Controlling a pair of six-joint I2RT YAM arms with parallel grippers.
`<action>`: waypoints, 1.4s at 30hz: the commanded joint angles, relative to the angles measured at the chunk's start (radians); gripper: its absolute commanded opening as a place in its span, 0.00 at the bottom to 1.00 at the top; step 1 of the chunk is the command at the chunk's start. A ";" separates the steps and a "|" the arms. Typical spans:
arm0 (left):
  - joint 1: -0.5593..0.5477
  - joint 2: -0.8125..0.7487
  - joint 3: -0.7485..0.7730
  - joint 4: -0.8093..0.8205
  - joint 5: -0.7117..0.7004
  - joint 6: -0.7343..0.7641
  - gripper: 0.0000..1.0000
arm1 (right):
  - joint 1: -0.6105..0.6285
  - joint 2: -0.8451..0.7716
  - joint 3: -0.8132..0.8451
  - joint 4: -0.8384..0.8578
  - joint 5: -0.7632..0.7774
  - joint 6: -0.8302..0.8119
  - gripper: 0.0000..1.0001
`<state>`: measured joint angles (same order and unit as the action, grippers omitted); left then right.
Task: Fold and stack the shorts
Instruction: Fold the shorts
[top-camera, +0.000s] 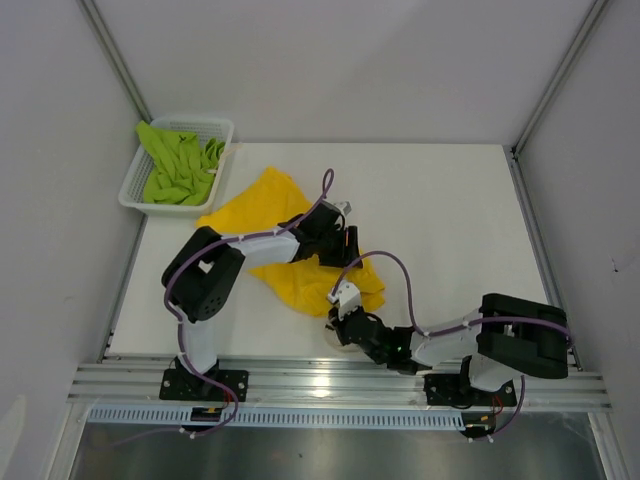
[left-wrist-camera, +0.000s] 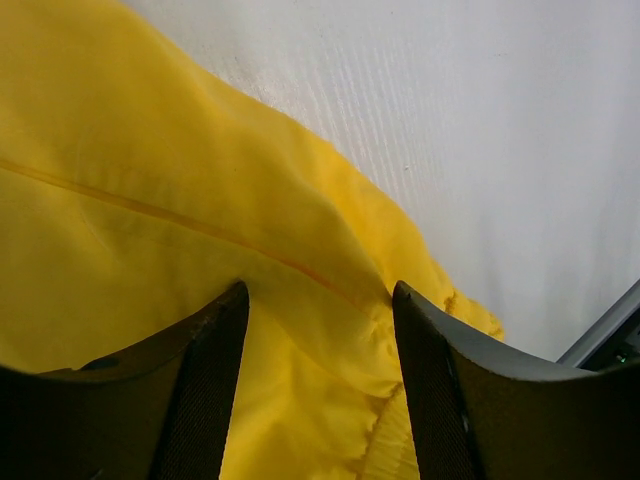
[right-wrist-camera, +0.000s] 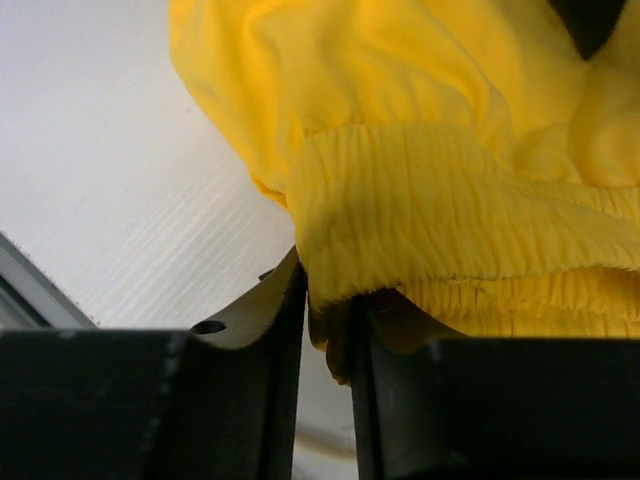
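**Right fingers pinch the yellow waistband; left fingers stand wide over the same cloth.**

The right fingers (right-wrist-camera: 296, 296) stand narrow, clamped on the gathered elastic waistband of the yellow shorts (top-camera: 262, 208) at the edge farthest from the basket (top-camera: 128, 194). The left fingers (left-wrist-camera: 225, 340) are spread wide with yellow cloth lying under and between them, pressed by neither, nearer the basket than the right ones. The yellow shorts lie crumpled on the white worktop (top-camera: 450, 220), their far corner just beside the basket's near right corner. The lime green shorts (top-camera: 180, 165) sit bunched inside the basket, which stands at the worktop's far left corner.
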<state>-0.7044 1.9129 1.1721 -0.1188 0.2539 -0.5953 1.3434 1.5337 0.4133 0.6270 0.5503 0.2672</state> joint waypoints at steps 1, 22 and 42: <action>0.014 -0.087 0.001 -0.024 -0.015 0.032 0.64 | -0.093 -0.064 -0.004 -0.097 0.025 0.026 0.21; 0.103 -0.359 0.011 -0.245 0.004 0.121 0.73 | 0.132 0.385 0.065 0.211 0.398 -0.263 0.09; 0.088 -0.451 -0.163 -0.150 0.002 0.092 0.72 | 0.105 -0.513 0.014 -0.572 0.234 0.420 0.99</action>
<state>-0.6067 1.5230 1.0290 -0.3267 0.2474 -0.4908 1.4849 1.1282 0.3996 0.3817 0.7525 0.3363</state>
